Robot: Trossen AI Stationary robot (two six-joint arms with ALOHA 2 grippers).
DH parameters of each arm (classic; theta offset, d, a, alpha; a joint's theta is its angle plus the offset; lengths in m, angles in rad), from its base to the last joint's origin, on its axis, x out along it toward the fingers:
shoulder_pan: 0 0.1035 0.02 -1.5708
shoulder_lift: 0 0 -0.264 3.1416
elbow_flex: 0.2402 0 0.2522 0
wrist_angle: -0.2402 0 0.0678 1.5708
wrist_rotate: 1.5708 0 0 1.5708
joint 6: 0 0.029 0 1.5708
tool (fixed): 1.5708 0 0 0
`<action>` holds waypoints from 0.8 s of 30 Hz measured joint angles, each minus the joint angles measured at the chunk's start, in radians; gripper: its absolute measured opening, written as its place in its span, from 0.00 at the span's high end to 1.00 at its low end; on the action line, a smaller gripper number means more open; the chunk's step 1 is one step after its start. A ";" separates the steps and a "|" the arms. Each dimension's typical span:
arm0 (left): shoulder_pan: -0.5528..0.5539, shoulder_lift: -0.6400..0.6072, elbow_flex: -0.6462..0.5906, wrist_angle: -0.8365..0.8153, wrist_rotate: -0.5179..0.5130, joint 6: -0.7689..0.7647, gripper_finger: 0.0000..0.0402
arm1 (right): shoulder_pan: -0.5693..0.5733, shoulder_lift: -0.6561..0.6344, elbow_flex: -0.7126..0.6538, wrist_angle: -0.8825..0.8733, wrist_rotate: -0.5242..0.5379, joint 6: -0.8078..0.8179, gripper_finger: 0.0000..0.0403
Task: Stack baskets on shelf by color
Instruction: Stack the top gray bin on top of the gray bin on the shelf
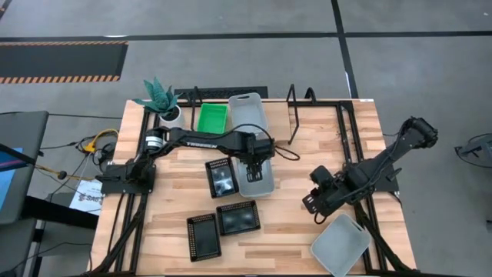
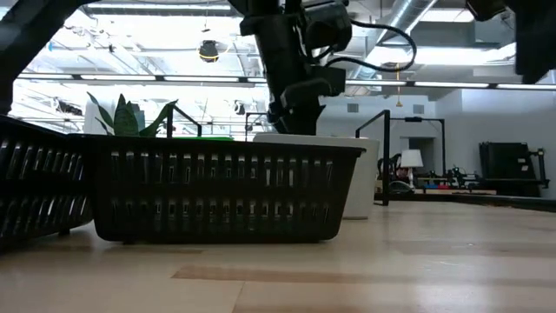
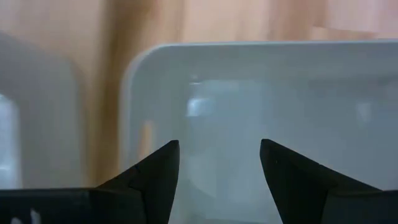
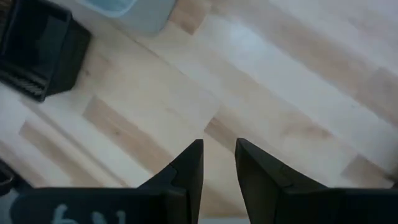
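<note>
Hovering left gripper [image 1: 257, 165]: over the white basket [image 1: 256, 178] near the table's [image 1: 307, 231] middle, fingers [image 3: 155, 177] half open with nothing between them; the wrist view looks down into the basket's pale, translucent inside and rounded rim.
Right gripper [image 1: 317, 206]: well above bare wood toward the table's right side, fingers [image 4: 189, 165] a narrow gap apart, holding nothing.
White baskets: three in all, smooth-walled, translucent, slightly larger than the others. One under the left gripper; one [image 1: 247, 110] on the shelf at the far edge; one [image 1: 340, 245] lying askew at the near right corner.
Green basket [image 1: 212, 118]: bright green, on the shelf [image 1: 323, 115], just beside the white one there.
Black baskets: three, mesh-sided, dark. One [image 1: 221, 178] touching the middle white basket's side; two [image 1: 238, 218] [image 1: 204, 236] near the front edge, side by side.
Shelf: light board on black wire frame with upright end loops, along the far edge.
Plant [image 1: 160, 98]: in a white pot at the far left corner.
</note>
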 joint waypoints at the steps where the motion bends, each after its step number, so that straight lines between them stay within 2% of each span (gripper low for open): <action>1: -0.002 0.000 0.000 0.004 0.028 -0.001 0.47 | 0.003 0.000 0.000 0.000 -0.010 0.000 0.71; 9: -0.028 0.001 0.000 0.123 0.379 -0.097 0.47 | 0.002 -0.005 0.000 0.003 -0.019 0.017 0.71; 11: -0.052 0.001 0.000 0.168 0.410 -0.105 0.47 | 0.002 -0.005 0.000 0.005 -0.019 0.017 0.71; 16: -0.110 0.002 0.000 0.212 0.338 -0.080 0.47 | 0.002 -0.005 0.000 0.011 -0.019 0.019 0.71; 20: -0.137 0.002 0.000 0.180 0.118 -0.099 0.47 | 0.002 -0.005 0.000 0.034 -0.019 0.039 0.71; 24: -0.144 -0.023 0.005 0.144 0.003 -0.133 0.47 | 0.002 -0.005 0.000 0.068 -0.019 0.050 0.71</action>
